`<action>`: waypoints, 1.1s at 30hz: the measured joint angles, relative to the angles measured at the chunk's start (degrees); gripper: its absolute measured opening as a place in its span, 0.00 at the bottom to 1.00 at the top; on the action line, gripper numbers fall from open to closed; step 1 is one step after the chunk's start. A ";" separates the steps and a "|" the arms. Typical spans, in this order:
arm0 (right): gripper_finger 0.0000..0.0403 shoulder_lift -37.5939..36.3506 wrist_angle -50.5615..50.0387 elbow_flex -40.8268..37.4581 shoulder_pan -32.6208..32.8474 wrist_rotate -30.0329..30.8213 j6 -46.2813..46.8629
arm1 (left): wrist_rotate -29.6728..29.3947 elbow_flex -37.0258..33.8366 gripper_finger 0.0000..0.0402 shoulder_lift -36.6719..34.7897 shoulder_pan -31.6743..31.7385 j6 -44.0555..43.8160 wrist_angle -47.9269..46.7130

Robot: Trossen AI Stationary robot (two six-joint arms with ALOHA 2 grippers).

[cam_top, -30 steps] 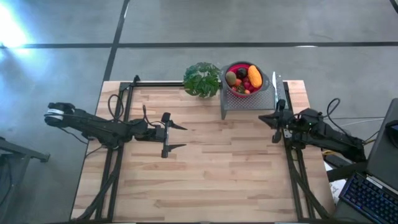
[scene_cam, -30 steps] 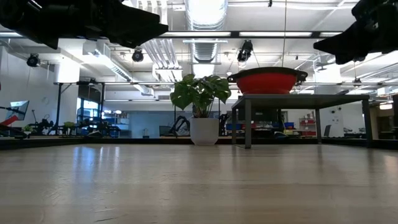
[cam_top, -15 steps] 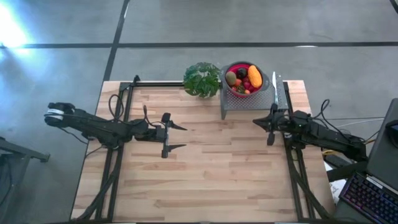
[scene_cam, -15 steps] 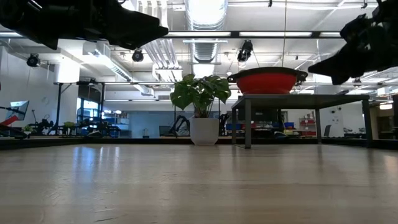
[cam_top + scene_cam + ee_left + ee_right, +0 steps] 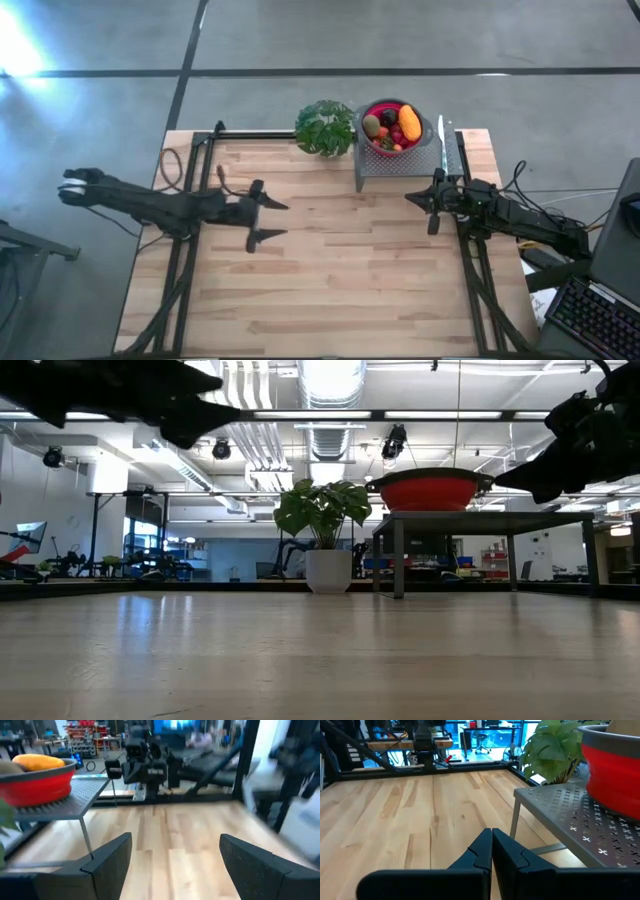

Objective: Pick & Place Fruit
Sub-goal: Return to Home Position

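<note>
Between the widely spread jaws of the left gripper [image 5: 280, 219] nothing is held. Well ahead of them, past the plant [image 5: 324, 128], the fruit [image 5: 392, 127] is seen heaped in the red strainer bowl [image 5: 385, 102] on the shelf [image 5: 425, 160], beside the right gripper [image 5: 491, 837], whose jaws are pressed together, empty. No fruit is seen on the table [image 5: 340, 290]; the placing is judged done, with only the arms to be parked.

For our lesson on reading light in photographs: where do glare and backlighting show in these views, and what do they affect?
High view: a white glare patch burns out the floor at the picture's top left. Low view: ceiling lamps backlight the left pincer and right pincer, both above the table, into black silhouettes; the wood shows a pale sheen.
</note>
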 joint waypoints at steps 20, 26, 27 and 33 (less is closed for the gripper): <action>0.02 -0.02 0.03 0.00 0.00 0.01 -0.04 | 9.92 -19.71 0.76 -35.15 0.02 -4.55 -10.78; 0.02 -0.02 0.05 0.00 0.00 0.03 -0.04 | 9.92 -19.69 0.76 -37.98 0.09 -3.20 -16.15; 0.02 -0.02 0.05 0.00 0.00 0.01 -0.04 | 9.91 -19.69 0.76 -37.93 0.09 -3.20 -16.34; 0.02 0.00 0.05 0.00 0.00 0.03 -0.04 | 9.88 -19.73 0.76 -37.85 0.09 -3.20 -16.93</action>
